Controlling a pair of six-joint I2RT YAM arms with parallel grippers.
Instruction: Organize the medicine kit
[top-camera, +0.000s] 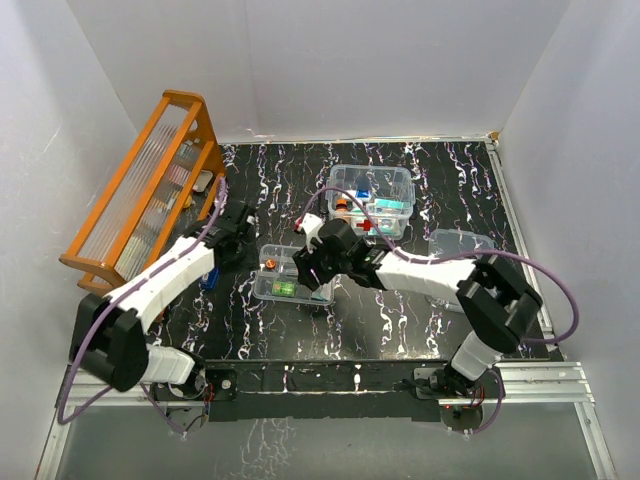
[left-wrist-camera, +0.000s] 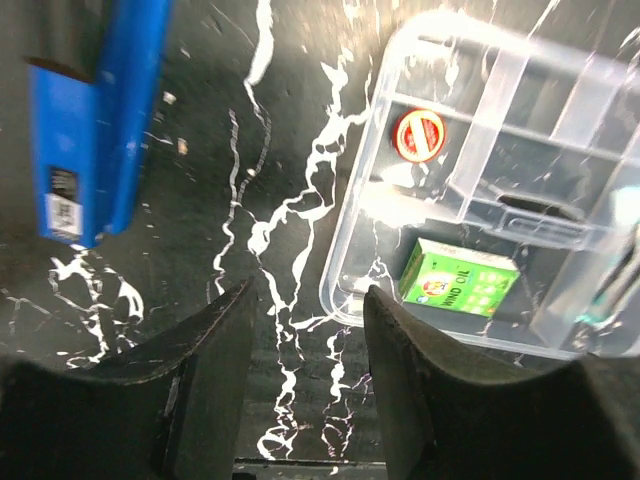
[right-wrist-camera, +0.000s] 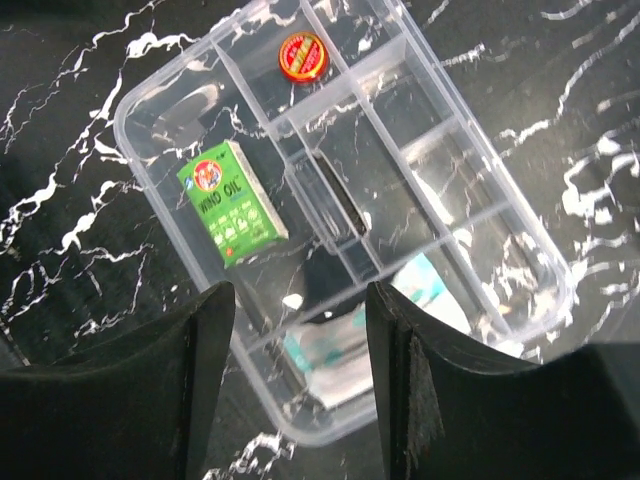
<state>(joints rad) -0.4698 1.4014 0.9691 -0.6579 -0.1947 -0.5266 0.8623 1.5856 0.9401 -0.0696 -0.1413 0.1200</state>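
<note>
Right end effector (right-wrist-camera: 298, 300), seemingly empty, hovers over divided tray (right-wrist-camera: 190, 105).

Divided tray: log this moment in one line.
left gripper open, empty, beside divided tray | right gripper open, empty, over tray | tray holds green box, red tin

Bright even light, perhaps slight blur
</note>
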